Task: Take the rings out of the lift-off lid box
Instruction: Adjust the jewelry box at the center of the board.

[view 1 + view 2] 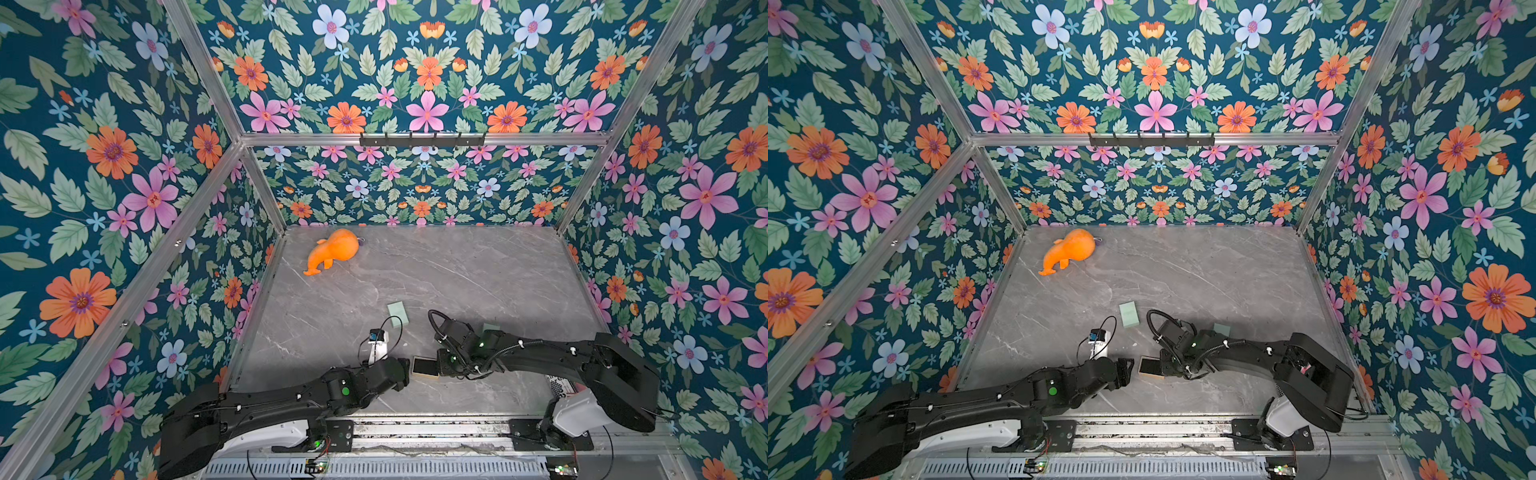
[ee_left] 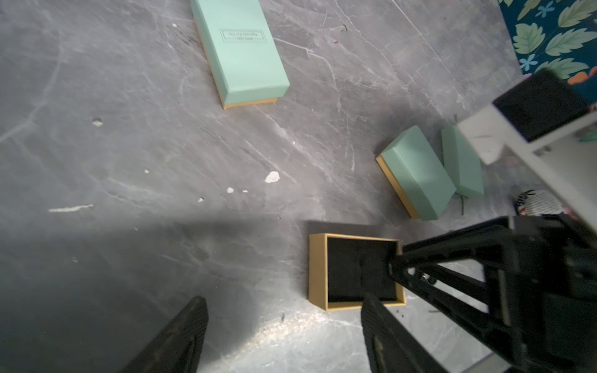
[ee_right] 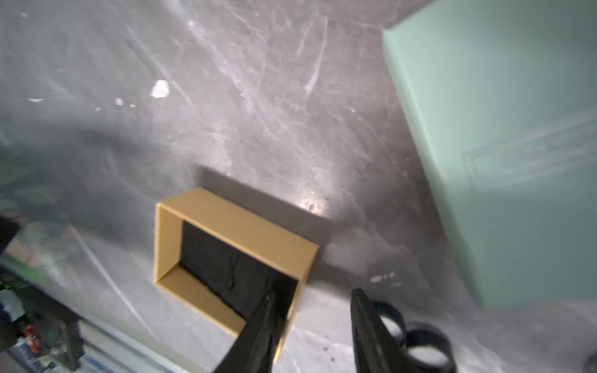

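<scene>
Fingers [image 3: 368,336] of right gripper [image 3: 313,292] part-open, empty, one over box [image 3: 245,232], one outside; two black rings [image 3: 426,336] just beyond outside finger. Left gripper [image 2: 284,297] wide, empty, beside box.

Both top views are bright and sharp, but the walls bend near the edges. The wrist views are darker and smeary. A big dark shadow lies on the desk [image 2: 161,264], beside a small shiny spot. The close mint-green box [image 3: 504,145] looks fuzzy.

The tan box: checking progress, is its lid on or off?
Off. The tan box stands open-topped, its black lining exposed in both wrist views.
</scene>
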You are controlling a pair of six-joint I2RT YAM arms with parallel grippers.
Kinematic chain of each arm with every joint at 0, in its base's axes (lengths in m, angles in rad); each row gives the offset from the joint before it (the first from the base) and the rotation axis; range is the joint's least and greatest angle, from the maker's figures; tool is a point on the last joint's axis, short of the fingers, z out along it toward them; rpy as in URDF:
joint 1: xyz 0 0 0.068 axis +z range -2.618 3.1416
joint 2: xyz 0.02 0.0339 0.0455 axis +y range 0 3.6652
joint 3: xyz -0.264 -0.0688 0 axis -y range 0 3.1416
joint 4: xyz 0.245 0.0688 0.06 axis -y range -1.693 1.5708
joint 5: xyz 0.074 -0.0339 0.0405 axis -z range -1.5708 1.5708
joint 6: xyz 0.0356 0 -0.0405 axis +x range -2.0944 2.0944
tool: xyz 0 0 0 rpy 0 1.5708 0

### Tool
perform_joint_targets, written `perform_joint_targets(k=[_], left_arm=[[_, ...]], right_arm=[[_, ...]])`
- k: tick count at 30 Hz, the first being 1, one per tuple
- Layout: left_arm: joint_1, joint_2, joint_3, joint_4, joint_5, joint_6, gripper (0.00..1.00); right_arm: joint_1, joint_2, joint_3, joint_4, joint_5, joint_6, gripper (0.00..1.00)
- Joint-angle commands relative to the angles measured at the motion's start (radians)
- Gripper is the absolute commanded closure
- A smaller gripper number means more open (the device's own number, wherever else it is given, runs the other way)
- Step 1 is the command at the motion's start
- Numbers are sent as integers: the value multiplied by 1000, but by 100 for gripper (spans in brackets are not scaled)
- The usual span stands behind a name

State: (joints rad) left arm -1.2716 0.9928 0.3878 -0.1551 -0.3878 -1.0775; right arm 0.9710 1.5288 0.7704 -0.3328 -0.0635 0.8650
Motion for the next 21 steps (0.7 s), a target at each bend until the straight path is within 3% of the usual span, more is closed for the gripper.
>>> perform_joint_targets(k=[1,6,13,21], left_arm=[[-34,19,12,28,-38,-69,19],[-119,77,45,31,-99,-170,12],[-235,146,106,-12,-220,-345,4],[-286,213,89,49,-276,-482,1]], right_arm=[[2,33,10,-12,25,33,61],[18,53,26,-22,25,55,61],[23,-54,52,-84,57,61,59],[-4,-192,62,-205,113,19,37]])
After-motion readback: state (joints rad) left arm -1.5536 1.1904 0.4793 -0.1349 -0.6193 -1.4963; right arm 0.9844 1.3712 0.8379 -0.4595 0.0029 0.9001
